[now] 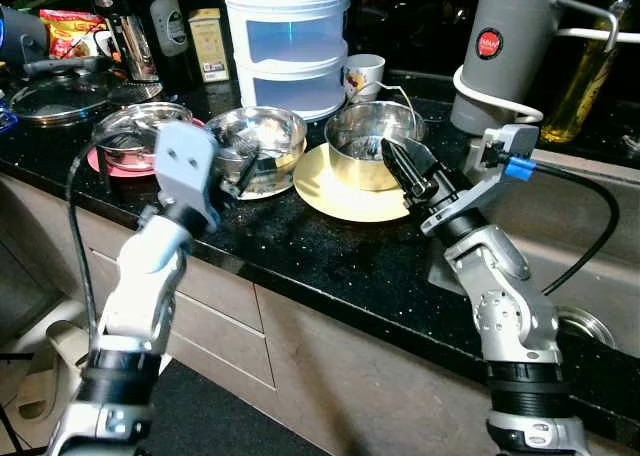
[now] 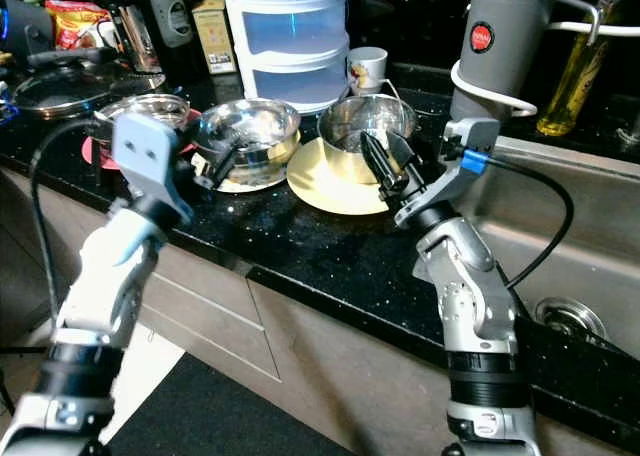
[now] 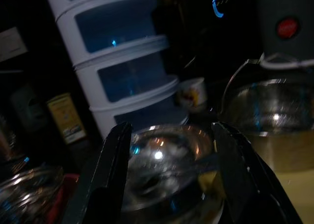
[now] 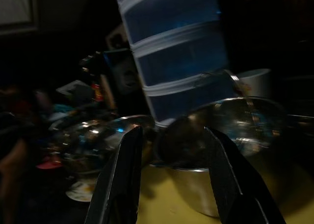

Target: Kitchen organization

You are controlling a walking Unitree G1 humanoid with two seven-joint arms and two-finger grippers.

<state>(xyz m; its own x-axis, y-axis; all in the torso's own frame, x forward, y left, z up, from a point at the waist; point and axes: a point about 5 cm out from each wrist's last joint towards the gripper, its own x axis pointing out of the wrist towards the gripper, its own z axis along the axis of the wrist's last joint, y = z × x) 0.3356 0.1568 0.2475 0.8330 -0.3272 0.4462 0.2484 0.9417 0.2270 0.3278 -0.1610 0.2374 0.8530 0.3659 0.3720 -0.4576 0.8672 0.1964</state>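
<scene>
Right gripper: fingers spread wide and holding nothing. It is poised at the near rim of the right bowl, tips angled slightly up above the rim. The spread looks set to take the bowl's wall between the fingers, though no contact can be confirmed.

Left gripper: also parted and empty. Its tips are just at the near side of the middle bowl, and the left wrist view shows that bowl framed squarely between the two fingers.

Right bowl: shiny steel, deep, upright, sitting on a yellow plate directly ahead of the right gripper. Its thin polished wall will likely be slippery to pinch.

Middle bowl: steel, wider and shallower, with something pale inside; what it is cannot be made out. It stands on its own light plate, just beside the yellow one.

Third bowl: steel, on a pink plate, beyond the left gripper's outer side and not addressed by either arm.

Behind the bowls: a white three-tier container and a small mug, both past the fingertips, close enough to limit a forward push.

Sink: to the right arm's outer side, a likely destination.

Step in hand: judged as lining up a grasp on both bowls.
</scene>
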